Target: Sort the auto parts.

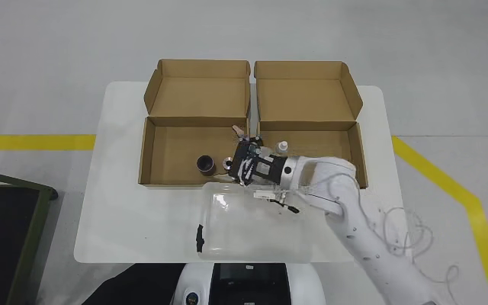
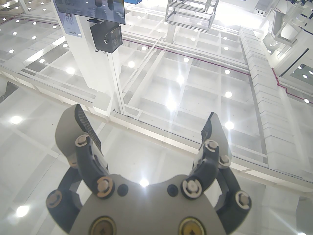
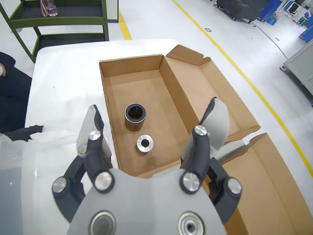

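**Right tool spread over the end of the left box, two parts inside**

The white surface [image 1: 114, 198] carries two open cardboard boxes side by side along its far half, lids folded back towards the far edge. A clear plastic tray lies at the near edge. Its outline is hard to trace.

The left box [image 1: 171, 152] holds both metal parts close to its near wall, towards the end that meets the right box [image 1: 328, 145]. The right arm crosses the near part of the right box and hides that stretch of floor and the walls where the boxes meet.

The right tool [image 1: 239, 160] hangs above that end of the left box, pointing along the box's length towards the left edge of the surface. Its jaws are spread wide and hold nothing.

The left tool [image 2: 144, 113] points up at the ceiling, equally wide apart and empty.

The black sleeve [image 1: 205, 163] stands upright on the box floor, long axis vertical and bore facing up. Just beside it, nearer the right tool, the silver ring [image 1: 227, 162] lies flat with its hole upward, apart from the sleeve.

A jagged black scrap [image 1: 199, 236] sits on the plastic near the near edge. A small white part [image 1: 283, 145] rests in the right box, too small to identify.
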### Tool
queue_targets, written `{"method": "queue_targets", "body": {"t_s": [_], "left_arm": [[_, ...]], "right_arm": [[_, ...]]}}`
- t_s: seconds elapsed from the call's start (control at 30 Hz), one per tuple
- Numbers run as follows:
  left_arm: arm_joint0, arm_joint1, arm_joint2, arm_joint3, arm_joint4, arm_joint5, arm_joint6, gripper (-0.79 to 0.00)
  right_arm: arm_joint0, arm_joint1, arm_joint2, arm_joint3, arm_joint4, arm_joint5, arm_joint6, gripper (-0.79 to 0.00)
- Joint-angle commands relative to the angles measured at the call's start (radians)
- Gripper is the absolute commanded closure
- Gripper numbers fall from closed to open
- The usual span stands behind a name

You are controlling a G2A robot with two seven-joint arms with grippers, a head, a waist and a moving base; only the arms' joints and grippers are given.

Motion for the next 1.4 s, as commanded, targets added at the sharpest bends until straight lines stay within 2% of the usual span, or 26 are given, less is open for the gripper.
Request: {"method": "queue_targets", "body": {"t_s": [0.0,0.23,0.37,0.77,1.13,1.37], "left_arm": [[0.0,0.0,0.0,0.0,0.0,0.0,0.0,-0.785],[0.0,0.0,0.0,0.0,0.0,0.0,0.0,-0.785],[0.0,0.0,0.0,0.0,0.0,0.0,0.0,-0.785],[0.0,0.0,0.0,0.0,0.0,0.0,0.0,-0.785],[0.0,0.0,0.0,0.0,0.0,0.0,0.0,-0.785],[0.0,0.0,0.0,0.0,0.0,0.0,0.0,-0.785]], "right_arm": [[-0.048,0.011,0.052,-0.039,0.0,-0.005,-0.026,-0.785],[-0.22,0.045,0.234,-0.129,-0.029,-0.009,-0.127,-0.785],[-0.334,0.06,0.334,-0.174,-0.053,-0.002,-0.227,-0.785],[-0.598,0.087,0.567,-0.193,-0.093,0.017,-0.434,-0.785],[-0.749,0.103,0.786,-0.179,-0.077,0.005,-0.555,-0.785],[-0.804,0.107,0.842,-0.195,-0.062,-0.024,-0.608,-0.785]]}}
